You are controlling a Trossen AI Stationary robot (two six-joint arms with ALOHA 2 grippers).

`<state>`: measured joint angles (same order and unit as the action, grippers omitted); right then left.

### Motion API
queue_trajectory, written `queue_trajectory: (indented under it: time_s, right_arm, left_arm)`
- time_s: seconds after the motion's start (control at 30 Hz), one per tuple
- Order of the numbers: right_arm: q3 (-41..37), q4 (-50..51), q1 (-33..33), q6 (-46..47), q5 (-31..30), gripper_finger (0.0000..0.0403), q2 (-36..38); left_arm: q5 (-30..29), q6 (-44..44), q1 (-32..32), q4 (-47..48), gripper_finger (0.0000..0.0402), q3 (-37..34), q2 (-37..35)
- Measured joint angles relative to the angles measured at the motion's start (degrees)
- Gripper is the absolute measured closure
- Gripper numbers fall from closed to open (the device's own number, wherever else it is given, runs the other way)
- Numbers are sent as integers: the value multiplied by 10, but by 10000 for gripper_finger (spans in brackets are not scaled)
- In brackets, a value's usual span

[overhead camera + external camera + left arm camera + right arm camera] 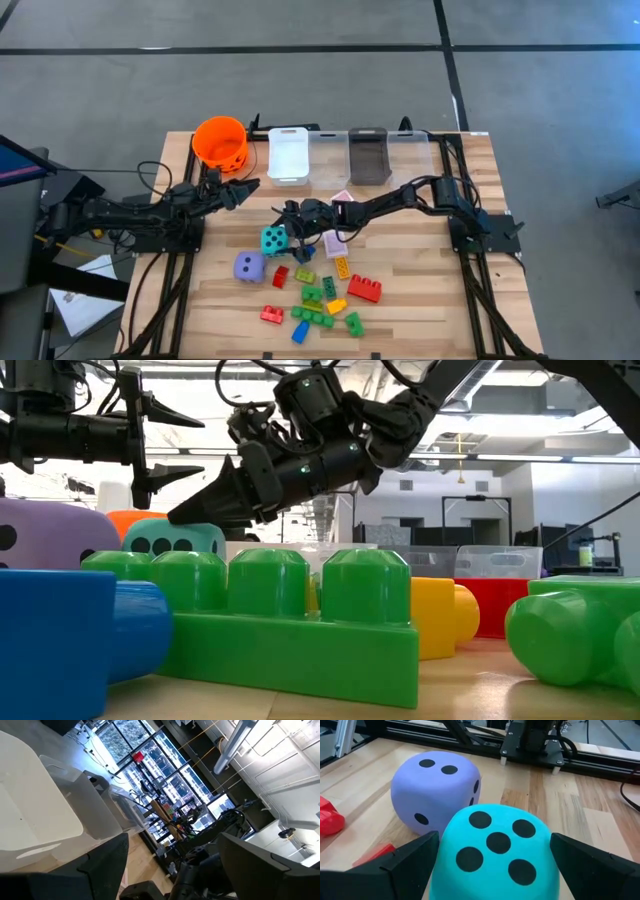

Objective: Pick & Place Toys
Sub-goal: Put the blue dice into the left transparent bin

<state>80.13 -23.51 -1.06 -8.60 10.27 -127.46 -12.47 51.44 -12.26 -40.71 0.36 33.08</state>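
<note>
from above, the right gripper (284,222) hangs with fingers spread just over the soft teal dotted die (274,240), which sits mid-table beside the purple dotted die (249,266); the left gripper (243,190), also spread and empty, waits near the orange plastic bucket (220,141). the right wrist view alone shows the teal die (494,854) centred between the dark fingers (400,865), so i'd lower straight and squeeze evenly, keeping off the purple die (434,787) close behind.

An orange bucket (220,141) is set at the far edge of the wooden table (420,300). Beside it, a white bin (289,155) and clear bins (368,155) are lined up.
</note>
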Motion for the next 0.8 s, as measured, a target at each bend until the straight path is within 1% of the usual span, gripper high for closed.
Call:
queue_trajectory:
  time_s: [0.2, 0.43, 0.8]
  right_arm:
    - [0, 2, -2, 0, -20, 27, 0]
    - [1, 4, -5, -4, -29, 27, 0]
    - [32, 16, -5, -9, -52, 27, -1]
  left_arm:
    - [0, 0, 0, 0, 103, 0, 0]
    - [1, 0, 0, 0, 103, 0, 0]
    - [2, 0, 0, 0, 103, 0, 0]
